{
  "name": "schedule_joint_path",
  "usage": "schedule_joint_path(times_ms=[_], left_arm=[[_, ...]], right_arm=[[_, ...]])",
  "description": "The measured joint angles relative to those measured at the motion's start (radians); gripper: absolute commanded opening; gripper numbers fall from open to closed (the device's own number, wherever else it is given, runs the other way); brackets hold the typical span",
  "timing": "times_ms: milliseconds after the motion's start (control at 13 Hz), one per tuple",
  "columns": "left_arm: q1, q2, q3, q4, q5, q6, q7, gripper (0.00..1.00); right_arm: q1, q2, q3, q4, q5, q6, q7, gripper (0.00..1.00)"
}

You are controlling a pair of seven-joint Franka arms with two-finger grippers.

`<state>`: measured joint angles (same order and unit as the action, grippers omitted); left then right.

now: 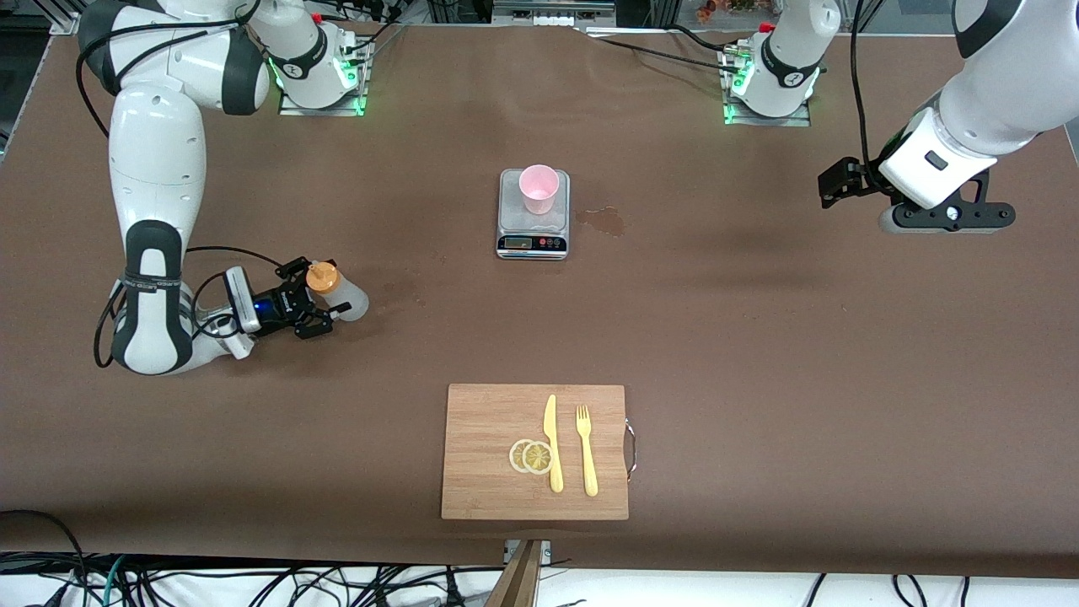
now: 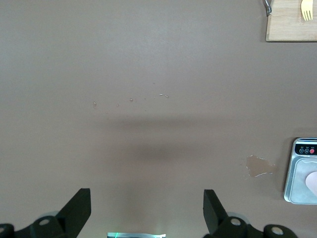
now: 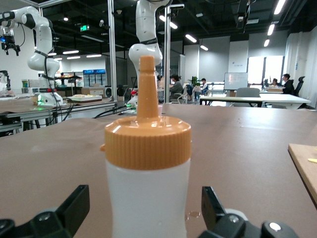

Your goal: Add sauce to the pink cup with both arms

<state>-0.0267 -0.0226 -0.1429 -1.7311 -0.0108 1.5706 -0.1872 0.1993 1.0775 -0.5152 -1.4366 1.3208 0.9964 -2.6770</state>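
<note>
Brown table (image 1: 759, 354) mostly bare, right gripper (image 1: 316, 305) fingers spread around sauce (image 1: 337, 291), left gripper (image 2: 147, 213) spread over bare mat, pink cup (image 1: 539, 188) on scale (image 1: 533, 244)

High front camera facing both arm bases across the whole table (image 1: 759, 337), left wrist camera looking straight down from well above the table, sharing the scale (image 2: 302, 171) and cutting board (image 2: 292, 25) with front view, right wrist camera low, level, close on the sauce bottle (image 3: 147, 183).

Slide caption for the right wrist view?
Right gripper open around the upright sauce bottle, orange cap centred.
</note>
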Motion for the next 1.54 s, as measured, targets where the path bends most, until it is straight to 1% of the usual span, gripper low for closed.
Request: schedule_joint_path(times_ms=[231,462,615,769,923,1154,1308,1462,1538], left_arm=[[0.0,0.0,0.0,0.0,0.0,0.0,0.0,1.0],[0.0,0.0,0.0,0.001,0.0,0.0,0.0,1.0],[0.0,0.0,0.0,0.001,0.0,-0.001,0.0,1.0],[0.0,0.0,0.0,0.001,0.0,-0.001,0.0,1.0],[0.0,0.001,0.0,0.001,0.0,-0.001,0.0,1.0],[0.0,0.001,0.0,0.002,0.0,-0.001,0.0,1.0],[0.0,0.001,0.0,0.002,0.0,-0.002,0.0,1.0],[0.0,0.001,0.0,0.002,0.0,-0.002,0.0,1.0],[0.0,0.001,-0.001,0.002,0.0,-0.002,0.0,1.0]], right_arm=[[-0.002,-0.032,-0.051,0.033,-0.082,0.001,0.001,1.0],[-0.002,-0.136,-0.07,0.041,-0.216,0.041,0.033,1.0],[-0.004,-0.231,-0.074,0.029,-0.308,0.124,0.143,1.0],[-0.004,-0.341,-0.071,-0.009,-0.403,0.211,0.318,1.0],[-0.003,-0.464,-0.038,-0.077,-0.502,0.315,0.524,1.0],[0.003,-0.667,0.055,-0.166,-0.694,0.427,0.898,1.0],[0.009,-0.789,0.108,-0.201,-0.811,0.463,1.128,1.0],[0.014,-0.878,0.157,-0.218,-0.943,0.485,1.351,1.0],[0.017,-0.912,0.178,-0.222,-0.988,0.487,1.462,1.0]])
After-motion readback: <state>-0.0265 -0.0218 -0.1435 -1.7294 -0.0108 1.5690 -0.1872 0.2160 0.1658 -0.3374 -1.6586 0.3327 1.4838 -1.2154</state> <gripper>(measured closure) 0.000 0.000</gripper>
